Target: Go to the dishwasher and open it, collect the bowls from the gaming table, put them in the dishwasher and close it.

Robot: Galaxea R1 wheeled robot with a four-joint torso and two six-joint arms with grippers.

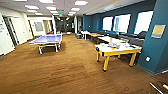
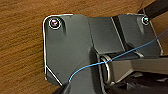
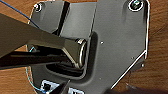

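Gaming table (image 1: 117,51) ahead-right of ping-pong table (image 1: 47,39), long axis running left to right; green bowl (image 1: 102,44) on surface. Claw states: cannot tell.

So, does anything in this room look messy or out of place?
Nothing looks spilled, tipped or broken. The yellow-legged table on the right carries colourful clutter, including something lime green near its far corner. The blue ping-pong table stands level on the carpet.

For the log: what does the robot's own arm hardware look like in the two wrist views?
Both wrist views show a wide dark grey plate with round shiny fittings at its corners and a pale jointed bar beside it. A thin blue cable runs across the plate in the left wrist view.
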